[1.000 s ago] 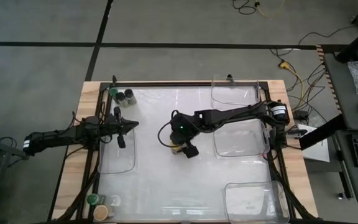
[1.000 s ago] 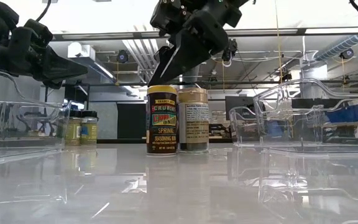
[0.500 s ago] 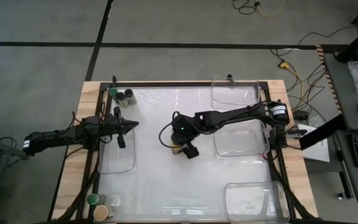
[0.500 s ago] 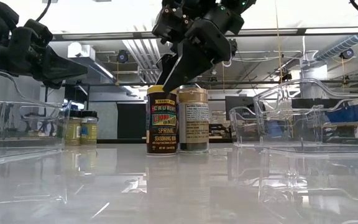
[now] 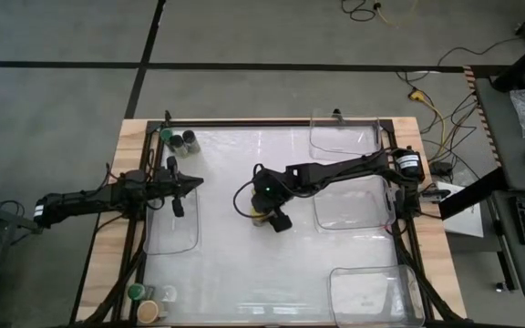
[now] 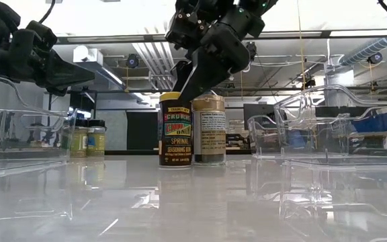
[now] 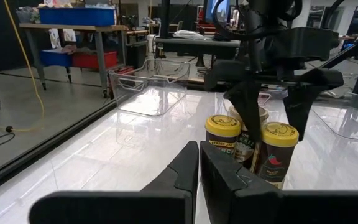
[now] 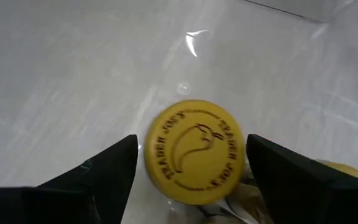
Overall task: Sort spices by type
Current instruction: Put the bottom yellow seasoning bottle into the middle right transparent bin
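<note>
On your left, the left claw (image 5: 197, 182) hovers with its fingers pressed together over the clear bin (image 5: 171, 239) at the left edge of the table (image 5: 235, 273), with green- and black-lidded jars (image 5: 179, 139) standing at the far left corner. At mid-table, your right claw (image 8: 191, 155) hangs over a yellow-lidded jar (image 8: 196, 151), fingers spread to either side of the lid and not clamped. A second yellow-lidded jar (image 7: 279, 152) and a tan-lidded jar (image 6: 208, 129) stand just beside it.

High view: straight down over the whole glossy white table (image 5: 244, 264).
Low view: table-top height, level across it.
Left wrist view: forward, towards the small yellow-lidded round jars (image 7: 222, 138).
Right wrist view: close above one yellow lid (all four share these jars).
</note>
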### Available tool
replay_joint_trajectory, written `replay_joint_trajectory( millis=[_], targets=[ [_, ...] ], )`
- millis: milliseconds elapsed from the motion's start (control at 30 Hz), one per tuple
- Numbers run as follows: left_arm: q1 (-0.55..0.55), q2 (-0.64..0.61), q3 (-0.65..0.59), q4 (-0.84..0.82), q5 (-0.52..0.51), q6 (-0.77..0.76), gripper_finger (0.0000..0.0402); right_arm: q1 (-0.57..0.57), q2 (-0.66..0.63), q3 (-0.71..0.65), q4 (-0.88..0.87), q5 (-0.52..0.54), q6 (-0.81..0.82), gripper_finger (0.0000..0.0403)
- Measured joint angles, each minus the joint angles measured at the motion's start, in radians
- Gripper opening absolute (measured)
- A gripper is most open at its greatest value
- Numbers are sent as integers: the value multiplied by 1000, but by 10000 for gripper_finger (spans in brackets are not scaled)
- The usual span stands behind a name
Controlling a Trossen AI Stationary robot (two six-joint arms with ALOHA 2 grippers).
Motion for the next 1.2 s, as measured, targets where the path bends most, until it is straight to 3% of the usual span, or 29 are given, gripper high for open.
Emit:
replay_joint_trajectory(
  millis=[433, 833, 967, 1200],
  targets=[
    [0, 0, 0, 0, 0, 0, 1, 2, 0, 0, 0, 20, 52, 235],
    [0, 0, 0, 0, 0, 0, 1, 9, -8, 26, -6, -36, 96, 232],
    [0, 0, 0, 0, 0, 0, 1, 26, -41, 61, -2, -121, 107, 228],
    [0, 0, 0, 0, 0, 0, 1, 79, -173, 80, -102, -121, 138, 232]
  ],
)
